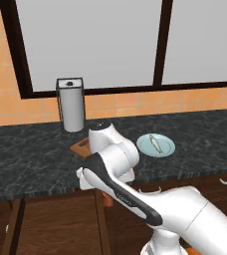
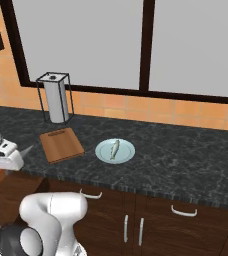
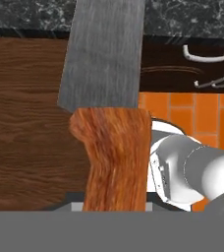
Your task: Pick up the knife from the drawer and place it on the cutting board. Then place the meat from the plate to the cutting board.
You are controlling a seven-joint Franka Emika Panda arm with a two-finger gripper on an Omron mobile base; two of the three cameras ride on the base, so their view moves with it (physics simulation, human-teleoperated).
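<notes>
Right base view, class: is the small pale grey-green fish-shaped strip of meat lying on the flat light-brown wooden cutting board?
No: the meat lies on the round pale blue-green plate, beside the bare cutting board.

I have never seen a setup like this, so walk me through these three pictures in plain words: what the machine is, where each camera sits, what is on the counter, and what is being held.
This is a simulated kitchen with a white robot arm on a base that can drive. Two pictures come from cameras on that base, behind the arm to its left and right. The third comes from a camera on the hand, looking along the gripper.

On the dark counter lie a wooden cutting board, a round pale plate with a small fish-shaped piece of meat on it, and a paper towel holder by the wall.

The hand view shows a knife close up, with a wooden handle and grey blade, apparently gripped above the brown drawer.
</notes>
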